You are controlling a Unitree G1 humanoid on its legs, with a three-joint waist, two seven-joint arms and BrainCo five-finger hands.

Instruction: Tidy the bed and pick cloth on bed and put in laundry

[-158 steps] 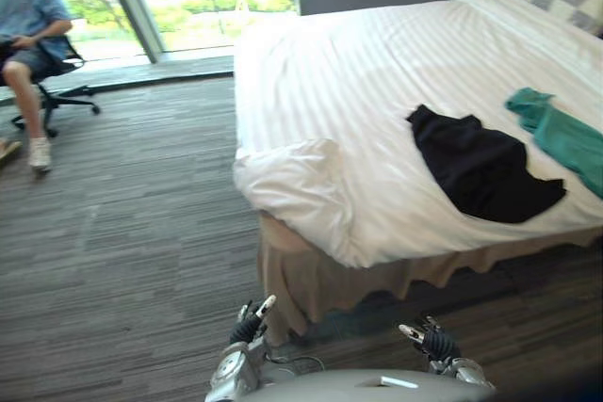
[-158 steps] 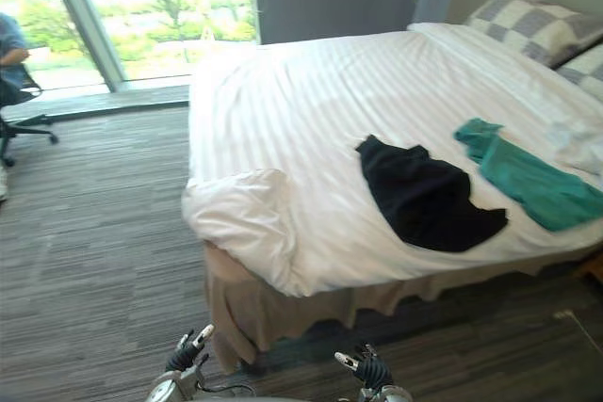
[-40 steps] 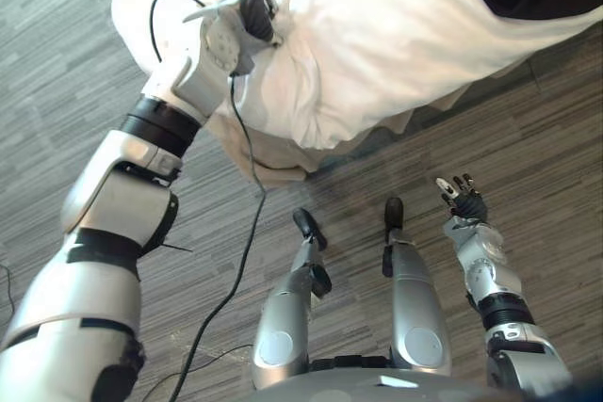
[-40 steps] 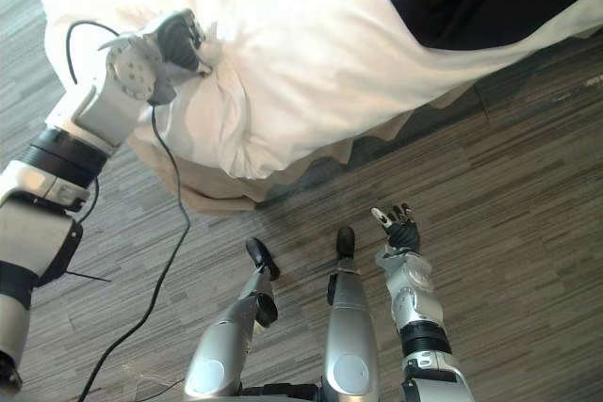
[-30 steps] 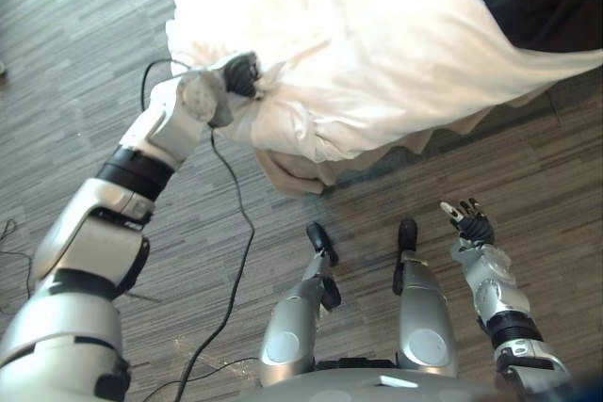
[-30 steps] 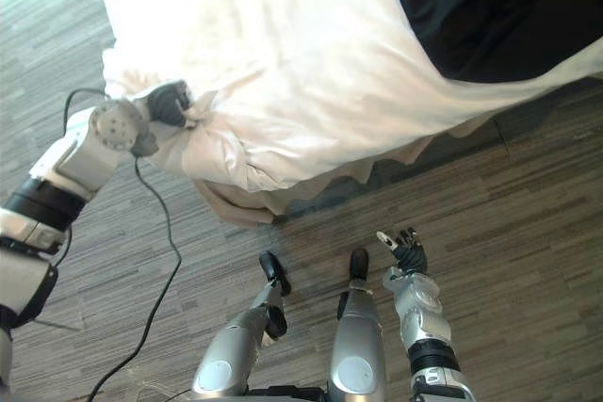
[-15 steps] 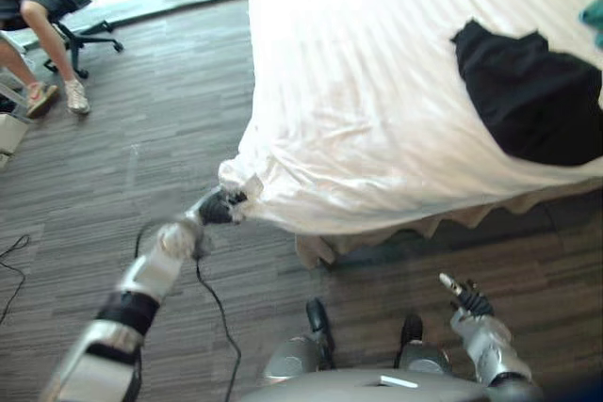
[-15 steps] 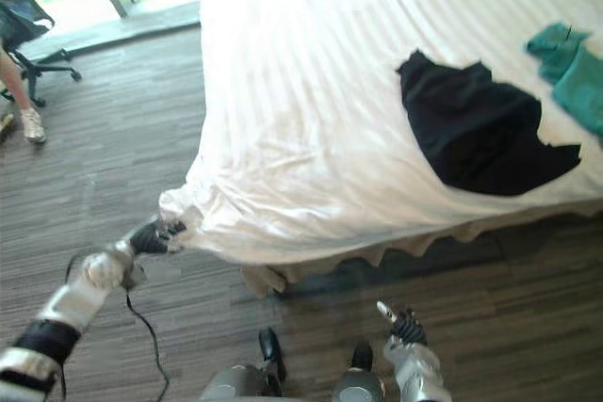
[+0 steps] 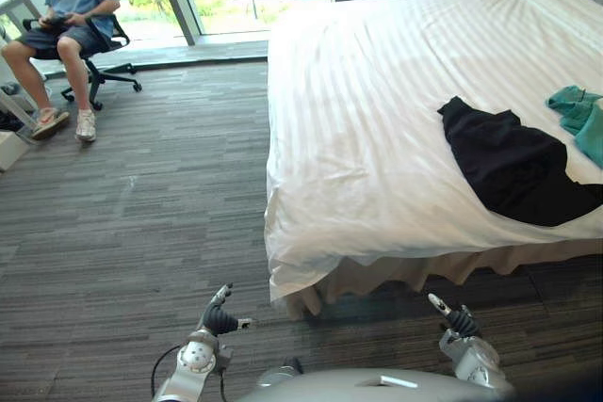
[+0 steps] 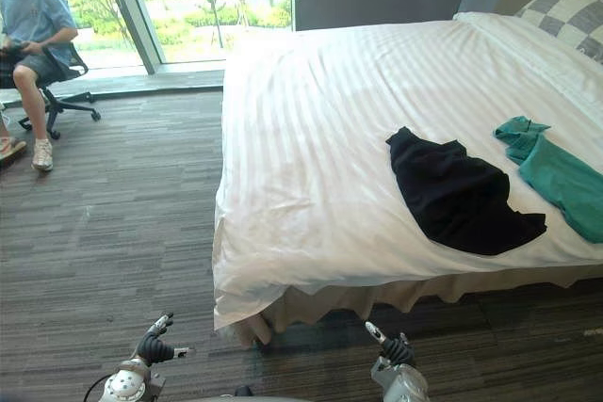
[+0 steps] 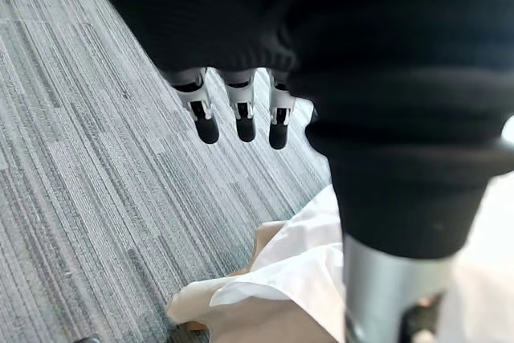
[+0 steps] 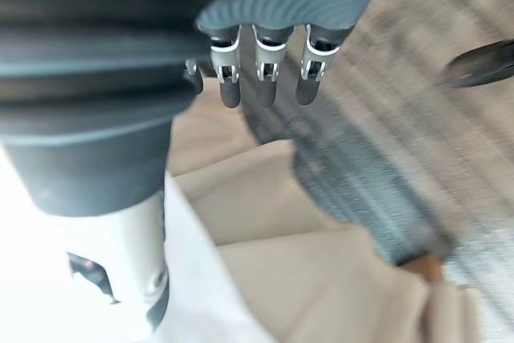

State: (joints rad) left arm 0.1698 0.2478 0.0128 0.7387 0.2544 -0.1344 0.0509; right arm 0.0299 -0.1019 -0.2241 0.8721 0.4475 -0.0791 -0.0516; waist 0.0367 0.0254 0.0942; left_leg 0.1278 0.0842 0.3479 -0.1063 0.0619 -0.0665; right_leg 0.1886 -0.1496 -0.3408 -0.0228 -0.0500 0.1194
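Lying on the bed (image 10: 311, 120), black cloth (image 10: 454, 197) sits near teal cloth (image 10: 558, 178).

no readable text, no labels, no numbers

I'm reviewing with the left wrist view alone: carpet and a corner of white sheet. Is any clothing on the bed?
Observer: Yes, a black cloth lies on the bed, near its foot edge.
Operator: Anything else up there?
Observer: A teal cloth lies beside it, on the robot's right.
Operator: What about the right hand?
Observer: The right hand hangs low in front of the bed skirt, fingers straight, holding nothing.
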